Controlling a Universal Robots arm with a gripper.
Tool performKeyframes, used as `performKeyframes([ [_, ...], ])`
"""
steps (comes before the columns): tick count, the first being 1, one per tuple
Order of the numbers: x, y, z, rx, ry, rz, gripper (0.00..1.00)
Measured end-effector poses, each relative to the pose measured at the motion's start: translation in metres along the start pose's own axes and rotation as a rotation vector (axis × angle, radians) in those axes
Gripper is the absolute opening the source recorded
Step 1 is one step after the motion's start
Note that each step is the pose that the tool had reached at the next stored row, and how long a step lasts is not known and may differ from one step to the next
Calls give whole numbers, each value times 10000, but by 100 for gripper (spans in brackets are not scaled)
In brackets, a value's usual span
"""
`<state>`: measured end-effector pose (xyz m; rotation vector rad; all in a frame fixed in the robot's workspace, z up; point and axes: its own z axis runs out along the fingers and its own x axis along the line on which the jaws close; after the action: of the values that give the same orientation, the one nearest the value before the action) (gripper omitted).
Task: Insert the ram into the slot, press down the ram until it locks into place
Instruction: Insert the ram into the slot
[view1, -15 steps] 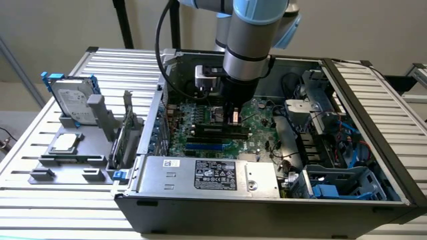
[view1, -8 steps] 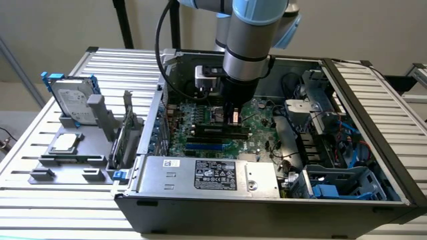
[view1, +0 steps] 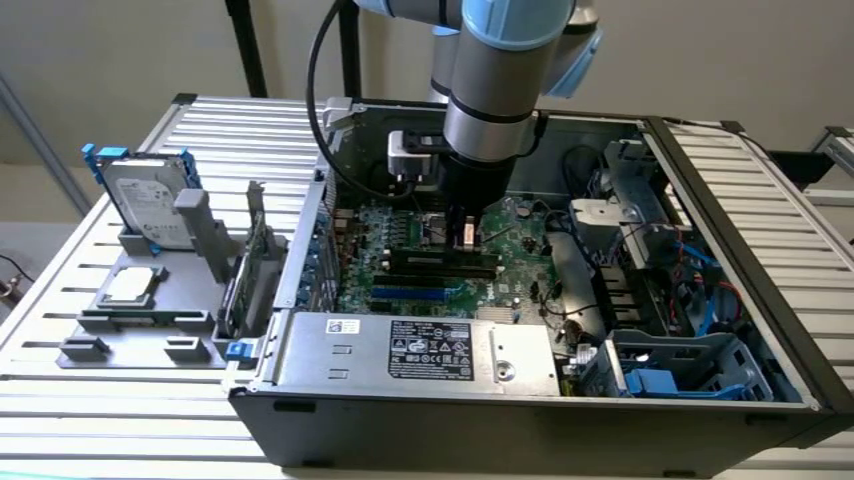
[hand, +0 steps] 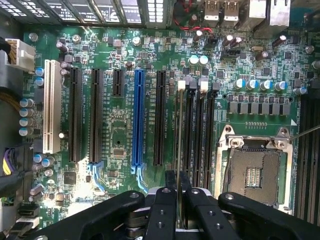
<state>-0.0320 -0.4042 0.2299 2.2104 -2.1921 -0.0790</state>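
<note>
Fingers of the black gripper pinch the thin green ram stick, seen edge-on, inside the open dark metal computer case. The stick runs lengthwise along the outermost long black memory slot with pale latch tabs on the large green motherboard. I cannot tell whether it is seated.

The edge-on thin green circuit-board ram is partly concealed between the fingers of the black two-fingered gripper, itself cropped by the frame edge.
</note>
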Motion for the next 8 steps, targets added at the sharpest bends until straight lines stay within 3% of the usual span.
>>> performKeyframes([
  [8, 0, 1, 0, 4, 2, 2, 14],
])
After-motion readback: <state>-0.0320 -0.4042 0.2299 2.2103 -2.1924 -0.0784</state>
